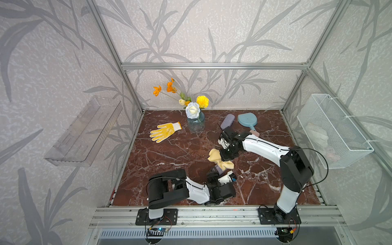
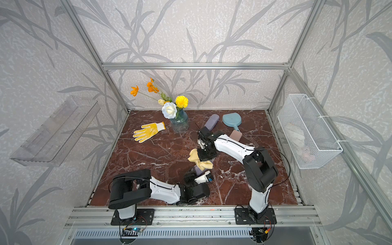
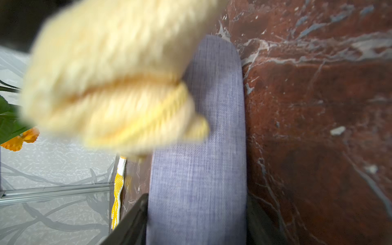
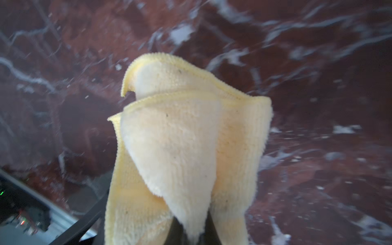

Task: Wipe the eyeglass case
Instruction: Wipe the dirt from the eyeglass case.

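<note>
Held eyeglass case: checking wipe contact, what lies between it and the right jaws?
The yellow cloth, draped over the eyeglass case, in both top views.

A red-brown marble tabletop (image 1: 169,161) with white veins carries everything. A glass vase (image 1: 196,125) of flowers stands near its back edge. Left of the vase, a yellow-dotted work glove (image 1: 164,132) lies flat. Right of the vase lie a lilac fabric case (image 1: 227,121), then a blue handled paddle (image 1: 247,120). Further right of the vase and nearer the front is a partly hidden pinkish block (image 2: 236,135).

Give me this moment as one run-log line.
left gripper: shut on eyeglass case | right gripper: shut on yellow cloth | cloth: draped over case's far end
</note>
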`<state>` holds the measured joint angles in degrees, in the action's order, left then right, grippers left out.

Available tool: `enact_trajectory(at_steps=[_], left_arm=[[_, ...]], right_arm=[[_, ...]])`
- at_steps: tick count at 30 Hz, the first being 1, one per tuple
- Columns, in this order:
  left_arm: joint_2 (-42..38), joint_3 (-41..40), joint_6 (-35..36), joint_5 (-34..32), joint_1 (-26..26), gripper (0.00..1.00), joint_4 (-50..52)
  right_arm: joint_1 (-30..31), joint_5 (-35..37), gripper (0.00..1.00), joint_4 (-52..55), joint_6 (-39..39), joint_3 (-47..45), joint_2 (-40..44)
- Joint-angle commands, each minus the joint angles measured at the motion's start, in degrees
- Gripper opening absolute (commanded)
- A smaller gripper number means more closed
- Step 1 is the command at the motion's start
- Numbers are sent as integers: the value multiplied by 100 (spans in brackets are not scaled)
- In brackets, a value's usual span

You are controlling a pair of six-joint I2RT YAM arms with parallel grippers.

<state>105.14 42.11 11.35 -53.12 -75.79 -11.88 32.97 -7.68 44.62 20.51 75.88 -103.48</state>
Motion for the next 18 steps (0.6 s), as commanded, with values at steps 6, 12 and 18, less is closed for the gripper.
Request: enact_trajectory(at_steps=[6, 12, 18], left_arm=[[-626, -327, 60, 1882, 538, 22, 669], [-932, 90, -136, 4072, 1415, 19, 1704], [-681, 330, -435, 4763, 1884, 15, 1954]], right_arm=[[-217, 1897, 0, 155, -803, -157, 370], [124, 1426, 0, 419, -1471, 405, -497], [224, 729, 0, 328, -1731, 289, -1040]])
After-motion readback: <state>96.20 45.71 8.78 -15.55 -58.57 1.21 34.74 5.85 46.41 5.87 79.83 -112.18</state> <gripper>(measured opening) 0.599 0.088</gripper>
